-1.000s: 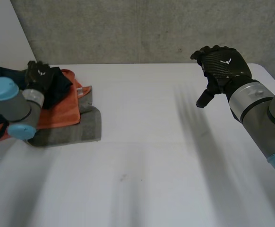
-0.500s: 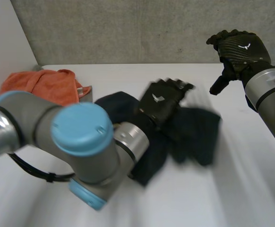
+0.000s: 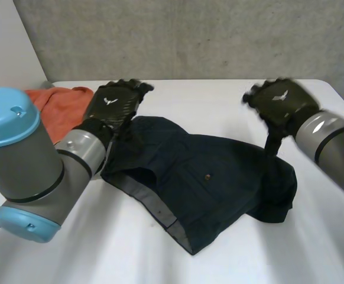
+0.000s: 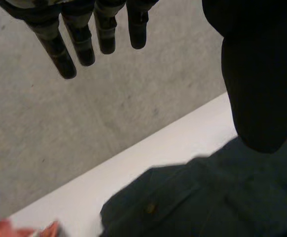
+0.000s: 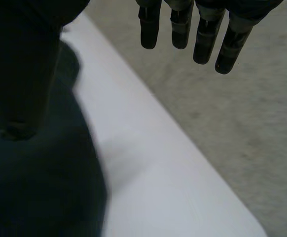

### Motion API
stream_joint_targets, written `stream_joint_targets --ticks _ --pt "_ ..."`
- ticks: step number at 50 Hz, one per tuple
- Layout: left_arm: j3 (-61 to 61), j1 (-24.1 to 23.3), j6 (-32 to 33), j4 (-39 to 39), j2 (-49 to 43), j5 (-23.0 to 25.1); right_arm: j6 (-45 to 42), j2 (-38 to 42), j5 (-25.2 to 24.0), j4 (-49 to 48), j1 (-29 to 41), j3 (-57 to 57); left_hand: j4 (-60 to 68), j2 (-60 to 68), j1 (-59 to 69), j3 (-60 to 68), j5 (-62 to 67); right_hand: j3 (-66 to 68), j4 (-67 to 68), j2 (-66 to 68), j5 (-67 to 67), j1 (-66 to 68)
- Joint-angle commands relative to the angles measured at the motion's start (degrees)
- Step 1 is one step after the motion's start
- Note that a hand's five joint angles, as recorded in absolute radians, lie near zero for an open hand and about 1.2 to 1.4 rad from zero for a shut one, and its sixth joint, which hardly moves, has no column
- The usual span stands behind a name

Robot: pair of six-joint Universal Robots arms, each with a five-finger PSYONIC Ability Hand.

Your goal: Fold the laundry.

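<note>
Nearest the camera, the left arm [image 3: 30,171] with its light-blue cap covers the near-left part of the white surface [image 3: 89,254]. Past it, a dark navy garment [image 3: 207,177] lies rumpled and spread across the middle of the surface, a grey-lined band along its near edge. The left hand [image 3: 116,106] hangs over the garment's far-left corner, fingers [image 4: 79,39] straight and spread, holding nothing. The right hand [image 3: 281,103] hangs over its right edge, fingers straight and likewise empty. An orange cloth [image 3: 57,106] lies bunched at the surface's far left, beside the garment. A grey concrete wall [image 3: 190,35] stands behind.
</note>
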Motion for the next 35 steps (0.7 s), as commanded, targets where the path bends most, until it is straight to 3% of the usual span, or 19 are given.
stream_joint_targets --ticks 1,7,16,18,22,23,35 --pt "-1.24 5.29 5.68 0.36 -5.21 0.03 -0.92 1.28 -0.12 -1.31 7.40 8.72 -1.48 -1.45 -0.62 -2.05 -2.45 -2.39 -3.50 -2.82 -3.31 -1.55" --pt "-1.24 9.34 9.21 0.62 -7.68 0.03 -0.91 1.20 -0.30 -8.60 9.33 17.42 -1.48 -1.45 -0.62 -2.05 -2.45 -2.39 -3.50 -2.82 -3.31 -1.55" --pt "-1.50 9.17 9.12 0.62 -7.42 0.12 -0.83 6.73 -0.12 -17.05 12.33 22.79 -1.48 -1.45 -0.62 -2.05 -2.45 -0.47 -1.59 -0.90 -1.40 0.36" --pt "-1.59 8.99 9.03 0.71 -6.80 0.12 -0.91 7.43 0.05 -18.19 12.41 22.70 -1.48 -1.45 -0.62 -2.05 -2.45 4.90 3.78 4.47 3.98 5.73" --pt "-2.12 8.90 9.03 0.62 -5.58 0.03 -0.91 8.49 0.32 -20.48 12.33 22.18 -1.48 -1.45 -0.62 -2.05 -2.45 47.20 46.09 46.77 46.28 48.04" --pt "-2.38 8.90 9.03 0.62 -5.40 0.12 -0.91 8.49 0.75 -21.09 12.15 21.74 -1.48 -1.45 -0.62 -2.05 -2.45 67.41 66.29 66.98 66.49 68.24" --pt "-9.41 7.15 9.03 0.45 1.19 0.47 -1.18 3.75 3.22 -21.10 11.89 19.81 0.54 0.56 1.40 -0.04 -0.43 67.61 66.50 67.18 66.69 68.45"
